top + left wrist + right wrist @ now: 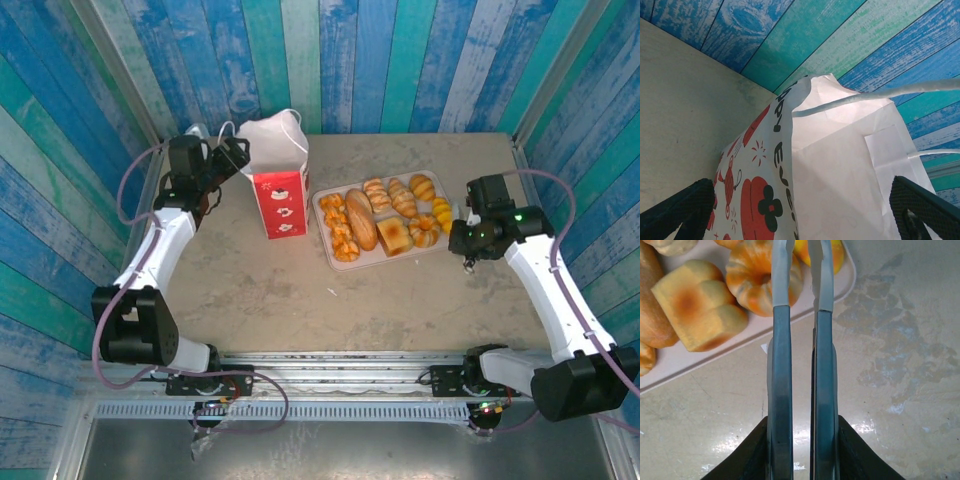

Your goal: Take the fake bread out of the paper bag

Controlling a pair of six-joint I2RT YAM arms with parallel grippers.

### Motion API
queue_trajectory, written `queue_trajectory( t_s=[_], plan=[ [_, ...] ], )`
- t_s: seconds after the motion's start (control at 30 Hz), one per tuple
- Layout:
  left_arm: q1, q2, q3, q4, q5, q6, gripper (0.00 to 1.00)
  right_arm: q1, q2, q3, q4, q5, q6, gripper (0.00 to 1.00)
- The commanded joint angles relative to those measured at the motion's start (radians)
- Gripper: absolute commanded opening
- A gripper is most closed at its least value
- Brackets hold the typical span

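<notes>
Right, the fake bread (385,222) is lying out on the pale tray (747,332): croissants, loaf, toast square and rolls packed side by side. It sits just right of the paper bag (280,195), which stands upright near the back of the table.

My left gripper (232,155) sits at the bag's upper left edge, jaws spread wide, nothing in them. From the wrist, its fingers (680,210) flank the bag. My right gripper (462,240) hovers at the tray's right edge, fingers part shut on a pair of blue-grey tongs.

My read: the job now is checking the bag for stragglers. If I pinch, I want the paper wall just under the rim, not the cord handle (865,95), which would only swing. A gentle squeeze so the bag neither folds nor tips, and the mouth left free for the right arm to come in from above.

What I can't see is the inside of the bag, so I can't say whether a piece is left. Only the tips of my left fingers show at the frame's bottom, and the tongs' tips run off the top.
</notes>
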Motion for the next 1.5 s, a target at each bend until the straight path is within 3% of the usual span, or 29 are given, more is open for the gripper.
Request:
queue_trajectory(
  t_s=[0.0, 0.33, 0.6, 0.8, 1.1, 1.37, 1.47],
  plan=[
    [0.005, -0.108, 0.008, -0.014, -0.022, 0.023, 0.94, 0.003, -0.034, -0.034, -0.020, 0.062, 0.032, 0.32],
    [0.005, -0.240, -0.017, -0.063, -0.062, 0.048, 0.94, 0.004, -0.178, -0.151, -0.043, 0.090, 0.096, 0.31],
    [0.006, -0.377, -0.067, -0.100, -0.112, 0.052, 0.94, 0.020, -0.291, -0.273, -0.068, 0.036, 0.161, 0.31],
    [0.005, -0.471, -0.095, -0.124, -0.145, 0.060, 0.94, 0.152, -0.339, -0.371, -0.053, 0.024, 0.251, 0.31],
    [0.005, -0.580, -0.167, -0.104, -0.248, 0.077, 0.94, 0.255, -0.249, -0.451, 0.051, 0.102, 0.386, 0.31],
    [0.005, -0.586, -0.218, -0.070, -0.264, 0.081, 0.94, 0.245, -0.154, -0.485, 0.118, 0.306, 0.500, 0.37],
    [0.005, -0.574, -0.221, -0.066, -0.261, 0.085, 0.94, 0.194, -0.114, -0.488, 0.151, 0.315, 0.472, 0.41]
  ],
)
